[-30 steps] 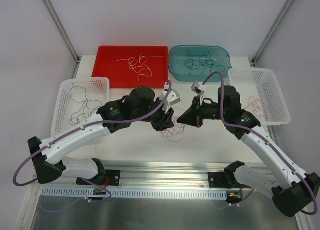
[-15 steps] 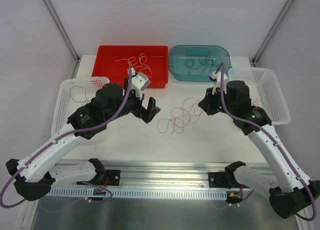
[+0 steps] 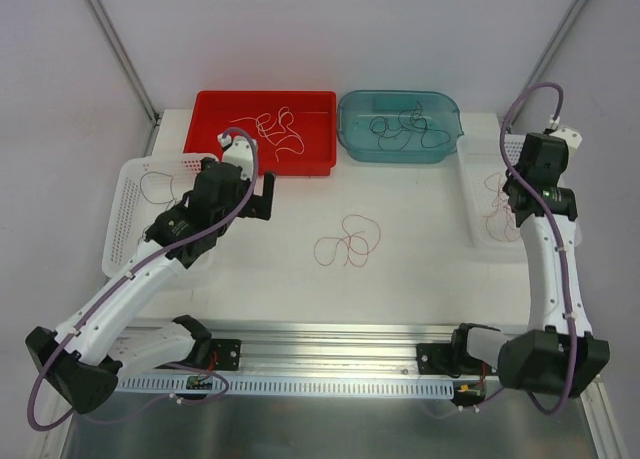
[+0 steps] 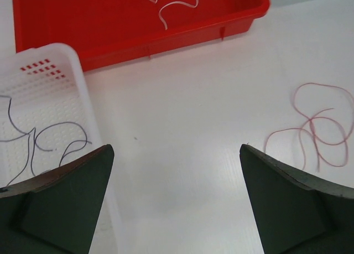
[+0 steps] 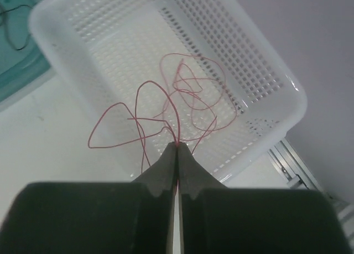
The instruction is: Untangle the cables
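Pink cable (image 3: 347, 244): loose on the table (image 3: 420, 279) at centre, spread slightly along the 9–3 line.
Left gripper (image 4: 174, 154): fingers wide, empty. From above, the cable lies at its 4 o'clock, and this is the nearer arm.
Right gripper (image 5: 177, 149): pinched on pink strands (image 5: 188, 96) over the right basket (image 5: 296, 102).
Unclear: the strand count, and whether they touch the basket floor.

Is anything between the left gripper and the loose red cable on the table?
Nothing visible: only bare table separates the open left gripper from the red cable. The white basket sits on the other side.
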Motion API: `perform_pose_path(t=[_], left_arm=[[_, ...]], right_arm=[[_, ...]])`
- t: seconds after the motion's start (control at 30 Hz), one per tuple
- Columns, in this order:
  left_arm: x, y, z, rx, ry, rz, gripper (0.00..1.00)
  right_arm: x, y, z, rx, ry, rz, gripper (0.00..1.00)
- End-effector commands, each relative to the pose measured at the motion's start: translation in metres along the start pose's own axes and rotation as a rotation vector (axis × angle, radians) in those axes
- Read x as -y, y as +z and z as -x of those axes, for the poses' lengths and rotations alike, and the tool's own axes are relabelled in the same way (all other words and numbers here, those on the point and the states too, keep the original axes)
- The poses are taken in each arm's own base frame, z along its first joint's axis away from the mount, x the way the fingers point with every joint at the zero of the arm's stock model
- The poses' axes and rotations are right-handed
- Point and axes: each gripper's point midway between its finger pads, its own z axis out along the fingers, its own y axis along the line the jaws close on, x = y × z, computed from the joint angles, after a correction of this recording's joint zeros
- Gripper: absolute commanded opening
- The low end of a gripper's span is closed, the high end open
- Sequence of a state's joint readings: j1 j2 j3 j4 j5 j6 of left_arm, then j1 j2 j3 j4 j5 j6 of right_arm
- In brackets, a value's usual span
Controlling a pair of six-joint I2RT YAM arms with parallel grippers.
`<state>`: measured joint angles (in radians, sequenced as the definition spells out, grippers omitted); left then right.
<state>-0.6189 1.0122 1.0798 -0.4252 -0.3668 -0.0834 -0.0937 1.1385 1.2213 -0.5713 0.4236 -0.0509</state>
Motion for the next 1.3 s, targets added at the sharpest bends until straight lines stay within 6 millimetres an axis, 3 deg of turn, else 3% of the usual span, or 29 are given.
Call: perform_pose_path(t=[0.0,0.03,0.07,0.13,0.17,0.2,0.23,0.33,0.47,0.5,0.57,0.6,0.7,0.97,1.27], left_arm=[[-0.021,0.006,-0.009,-0.009,-0.04,0.091,0.99],[-0.022,0.008,-0.01,-0.013,-0.037,0.099,0.99],[-0.024,0.01,-0.012,-0.022,-0.038,0.106,0.99],[-0.024,0.012,-0.014,-0.031,-0.042,0.104,0.99],[-0.023,0.015,-0.016,-0.042,-0.039,0.102,0.99],[-0.024,0.016,-0.017,-0.047,-0.038,0.105,0.99],[-0.027,0.017,-0.017,-0.046,-0.038,0.115,0.99],[-0.034,0.014,-0.015,-0.036,-0.056,0.127,0.99],[-0.04,0.012,-0.012,-0.024,-0.092,0.13,0.99],[-0.041,0.013,-0.014,-0.029,-0.093,0.134,0.99],[-0.041,0.015,-0.015,-0.036,-0.091,0.136,0.99],[-0.042,0.016,-0.016,-0.039,-0.091,0.141,0.99],[-0.043,0.018,-0.018,-0.046,-0.088,0.145,0.99],[-0.044,0.022,-0.023,-0.066,-0.077,0.152,0.99],[-0.044,0.024,-0.024,-0.072,-0.071,0.154,0.99]], right_arm=[[0.025,0.032,0.018,0.018,0.131,-0.121,0.01],[0.033,0.04,0.02,0.016,0.145,-0.146,0.01],[0.032,0.053,0.022,0.002,0.14,-0.153,0.07],[0.037,0.062,0.025,-0.017,0.14,-0.176,0.28],[0.036,0.061,0.04,-0.002,0.149,-0.175,0.39],[0.034,0.064,0.034,-0.038,0.137,-0.171,0.64],[0.021,0.063,0.036,-0.048,0.142,-0.099,0.83],[-0.011,0.051,0.032,-0.054,0.122,0.046,1.0],[-0.084,0.023,0.002,-0.129,0.049,0.349,0.97],[-0.107,0.013,-0.017,-0.163,0.013,0.412,0.97],[-0.127,-0.001,-0.034,-0.177,-0.034,0.465,0.97],[-0.148,-0.013,-0.054,-0.207,-0.084,0.519,0.97],[-0.184,-0.033,-0.086,-0.256,-0.12,0.608,0.97],[-0.239,-0.047,-0.181,-0.371,-0.295,0.688,0.97],[-0.286,-0.064,-0.244,-0.412,-0.526,0.759,0.97]])
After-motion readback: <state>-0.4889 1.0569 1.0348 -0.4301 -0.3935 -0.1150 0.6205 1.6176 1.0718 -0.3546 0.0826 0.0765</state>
